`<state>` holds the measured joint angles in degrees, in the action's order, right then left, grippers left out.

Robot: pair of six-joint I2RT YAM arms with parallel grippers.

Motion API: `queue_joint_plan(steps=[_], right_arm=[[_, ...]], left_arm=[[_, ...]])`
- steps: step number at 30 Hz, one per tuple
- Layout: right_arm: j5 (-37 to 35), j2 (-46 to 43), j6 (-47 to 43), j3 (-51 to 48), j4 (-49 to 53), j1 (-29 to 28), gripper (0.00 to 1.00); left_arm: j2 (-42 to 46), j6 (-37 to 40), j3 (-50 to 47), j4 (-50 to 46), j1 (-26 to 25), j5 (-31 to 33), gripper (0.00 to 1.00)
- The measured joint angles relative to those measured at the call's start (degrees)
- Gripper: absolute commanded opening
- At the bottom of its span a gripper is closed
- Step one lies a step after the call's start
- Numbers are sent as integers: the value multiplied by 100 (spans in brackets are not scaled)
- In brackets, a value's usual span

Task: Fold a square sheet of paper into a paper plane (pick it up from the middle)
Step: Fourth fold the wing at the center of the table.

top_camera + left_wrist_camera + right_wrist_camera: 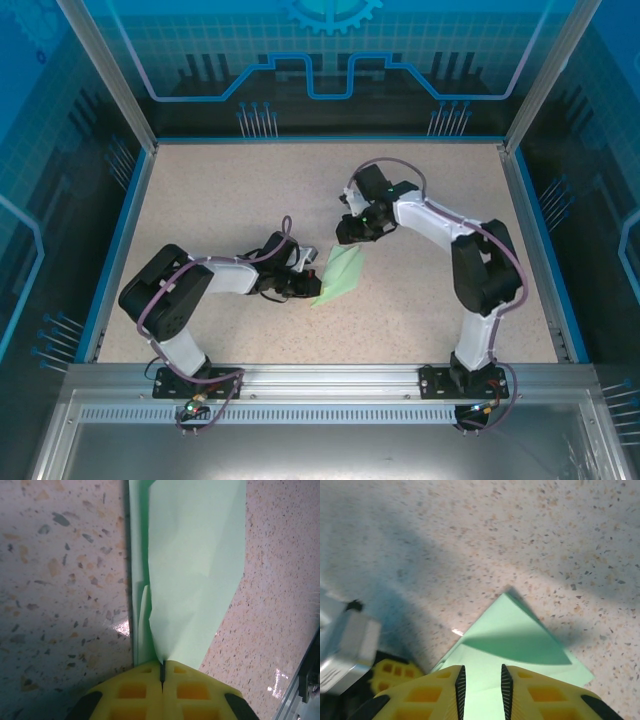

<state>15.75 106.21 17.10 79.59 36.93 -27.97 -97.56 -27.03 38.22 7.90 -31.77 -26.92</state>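
- One folded green paper sheet (pale mint).
- Two robot arms: left arm, right arm.
- Two grippers: left gripper, right gripper.
- One speckled table.

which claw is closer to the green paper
Left. The left claw is shut on the edge of the green paper, touching it. The right claw stands open over the sheet near its point; contact is unclear.

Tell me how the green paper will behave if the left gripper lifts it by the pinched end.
Probably floppy: the green paper is thin, with soft wrinkles. Likely very light; the left gripper pinches just its narrow end. Its folds may add slight stiffness lengthwise.
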Motion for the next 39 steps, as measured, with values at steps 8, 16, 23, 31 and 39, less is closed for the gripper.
queue_joint_plan(steps=[8, 16, 23, 31, 39], right_arm=[[350, -365, 350, -870, -382, -332, 23], [492, 31, 584, -949, -824, -553, 21], [535, 409, 634, -949, -1027, -584, 21], [575, 699, 649, -802, -1134, -619, 19], [581, 887, 647, -680, -1145, -619, 19]], left_arm=[[33, -2, -26, 24, 0, 7, 0], [177, -7, -210, 190, -2, 146, 0], [216, -7, -251, 210, 0, 201, 0], [216, -7, -282, 280, 0, 201, 0], [216, -7, -321, 354, 0, 199, 0]])
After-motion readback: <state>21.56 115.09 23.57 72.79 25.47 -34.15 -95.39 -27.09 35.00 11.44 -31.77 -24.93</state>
